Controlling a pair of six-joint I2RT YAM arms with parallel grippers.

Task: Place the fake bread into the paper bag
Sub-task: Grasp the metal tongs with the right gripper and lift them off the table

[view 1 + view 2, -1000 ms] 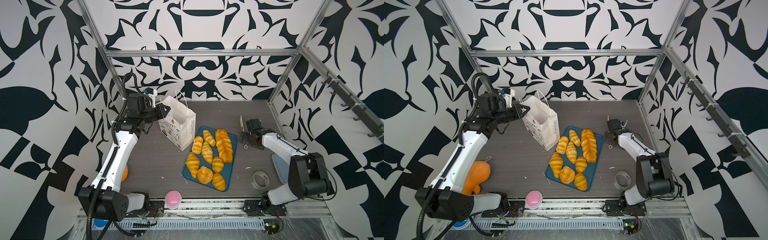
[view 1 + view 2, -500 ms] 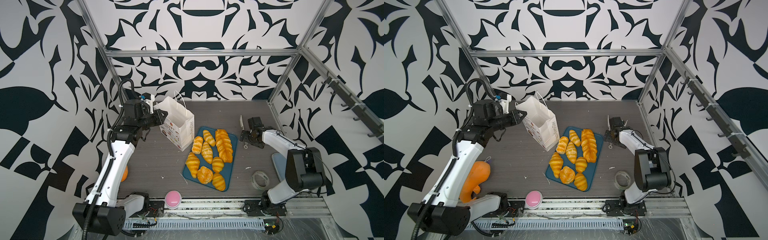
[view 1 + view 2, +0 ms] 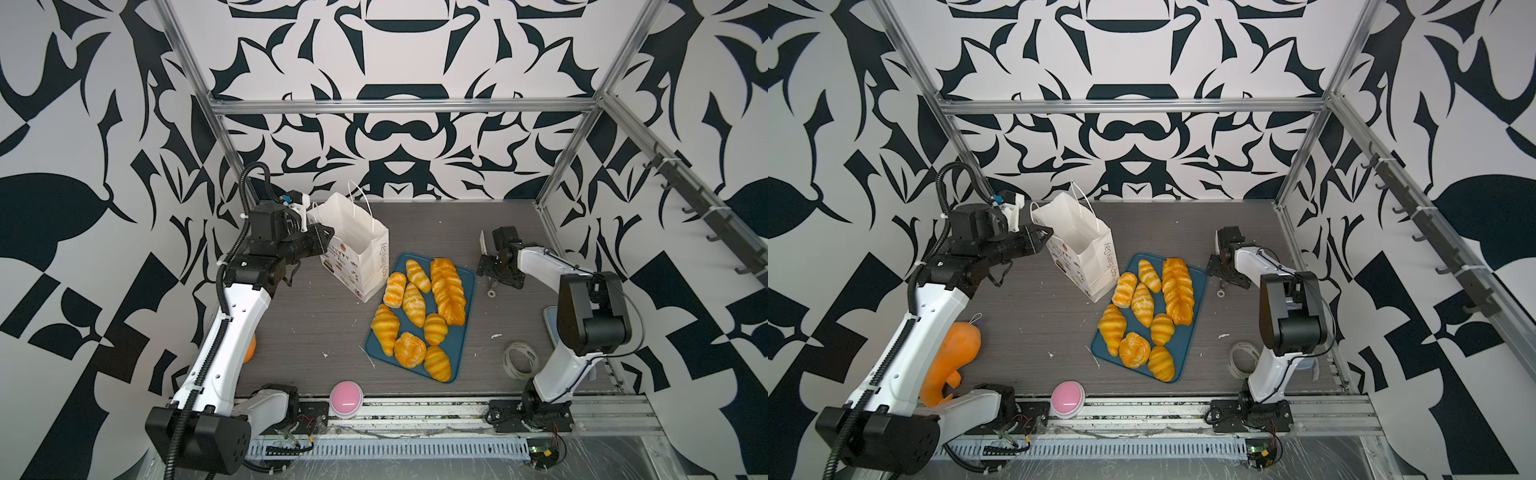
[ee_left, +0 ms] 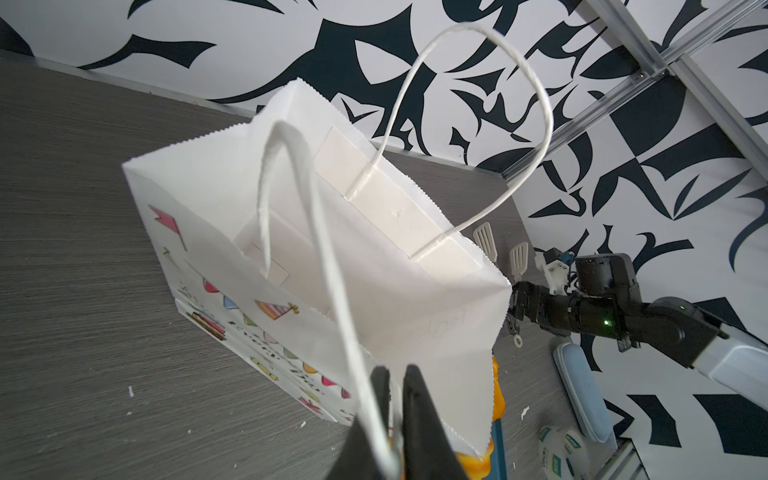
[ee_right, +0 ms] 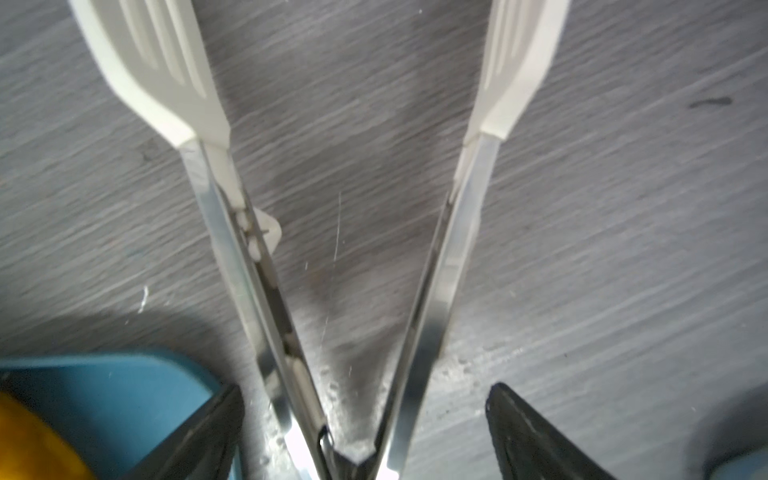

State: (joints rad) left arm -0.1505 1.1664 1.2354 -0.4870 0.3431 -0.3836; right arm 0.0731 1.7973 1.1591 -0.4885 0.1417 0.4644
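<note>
Toward the back left of the counter (image 3: pixel 316 316), the paper bag (image 3: pixel 376 266) stood upright with its mouth open. The left tool (image 4: pixel 395 376) was pressed together on the bag's nearer cord handle (image 4: pixel 264 199), pinching the white cord between its dark fingers (image 4: pixel 415 407). Just beside the bag, to its right in both top views, the fake bread (image 3: pixel 413 303) lay on a blue tray (image 3: pixel 459 345): croissants, a round bun and a long braided loaf, all outside the bag, the nearest croissant close against the bag's lower corner. Right of the tray, the right tool (image 5: pixel 364 388) sat low over the counter, spread wide around a pair of metal tongs (image 5: pixel 442 270) with white tips. The tongs' arms opened in a V between the tool's fingers, and one finger (image 5: pixel 523 432) stood clear of them; whether the other touched was unclear. A pink button (image 3: pixel 346 394) sat at the counter's front edge, and a roll of tape (image 3: pixel 519 359) lay near the right arm's base.
</note>
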